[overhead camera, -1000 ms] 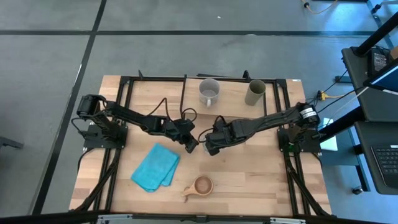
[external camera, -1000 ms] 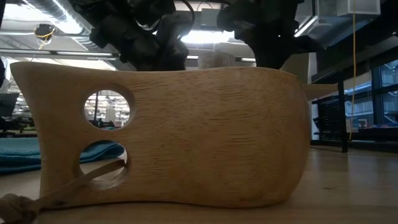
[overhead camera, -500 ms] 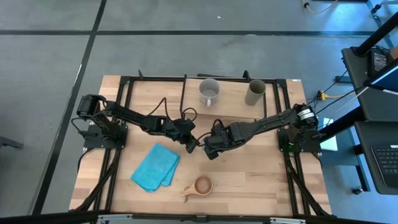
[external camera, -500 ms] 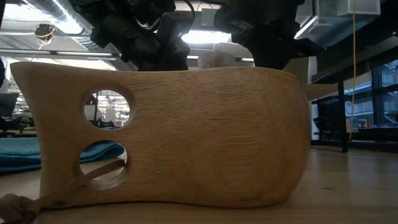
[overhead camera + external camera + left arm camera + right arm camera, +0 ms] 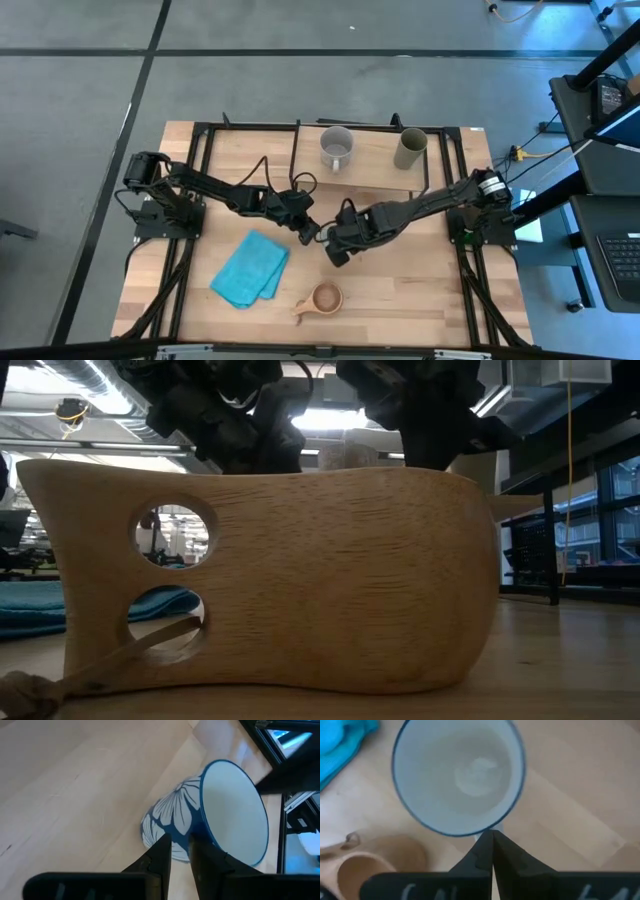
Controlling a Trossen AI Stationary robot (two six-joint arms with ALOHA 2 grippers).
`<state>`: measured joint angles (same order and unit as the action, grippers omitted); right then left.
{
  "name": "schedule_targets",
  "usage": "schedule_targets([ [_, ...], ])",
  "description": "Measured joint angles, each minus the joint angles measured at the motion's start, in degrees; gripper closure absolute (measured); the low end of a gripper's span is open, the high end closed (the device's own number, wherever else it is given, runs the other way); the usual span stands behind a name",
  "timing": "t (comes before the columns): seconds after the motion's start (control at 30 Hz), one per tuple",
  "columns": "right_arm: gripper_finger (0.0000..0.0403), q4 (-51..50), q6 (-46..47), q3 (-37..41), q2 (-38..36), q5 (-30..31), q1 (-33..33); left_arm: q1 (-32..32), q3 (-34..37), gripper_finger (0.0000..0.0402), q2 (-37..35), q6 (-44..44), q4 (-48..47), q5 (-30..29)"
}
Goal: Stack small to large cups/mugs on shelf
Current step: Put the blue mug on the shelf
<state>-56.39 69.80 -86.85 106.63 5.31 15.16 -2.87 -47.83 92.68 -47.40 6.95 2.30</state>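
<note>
We see both arms stretched inward over the middle of the surface (image 5: 400, 290), their wrists nearly meeting. The left claw (image 5: 309, 233) points toward the centre; its wrist view shows its fingers (image 5: 162, 851) set narrow, close on either side of the rim of a white mug (image 5: 220, 815) with a blue flower pattern and blue rim, the mug hanging upright above the surface. The right claw (image 5: 337, 250) sits just beside the left one, angled toward the front of the surface; in its wrist view the fingers (image 5: 492, 851) are pressed tight together on the rim of the same white mug, which it looks down into. Count of vessels: four. The grey mug (image 5: 336, 148) and the olive-green tumbler (image 5: 409, 148) stand upright and well apart on the shelf (image 5: 375, 165) at the back. The wooden cup (image 5: 324, 298) rests on the surface near the front edge and fills the low view (image 5: 270, 580), with two holes in its handle. One blue cloth (image 5: 250, 268) lies left of the wooden cup.
</note>
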Motion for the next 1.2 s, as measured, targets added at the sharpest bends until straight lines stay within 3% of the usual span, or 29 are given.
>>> schedule_targets([
  [0.53, 0.0397, 6.64, -2.80, 0.11, 0.20, -1.47, 1.11, 0.02, 0.00, 0.0337, 0.04, 1.03, -0.01, -1.29],
  [0.93, 0.0396, 4.33, -6.00, 0.11, 0.11, -2.45, 1.52, 0.29, 0.00, 0.0337, 0.04, 2.40, 0.21, -1.49],
  [1.2, 0.0363, 0.14, -6.32, 0.02, 0.09, -0.24, 1.55, 2.72, -0.02, 0.0337, -0.06, 3.46, -1.20, -0.30],
])
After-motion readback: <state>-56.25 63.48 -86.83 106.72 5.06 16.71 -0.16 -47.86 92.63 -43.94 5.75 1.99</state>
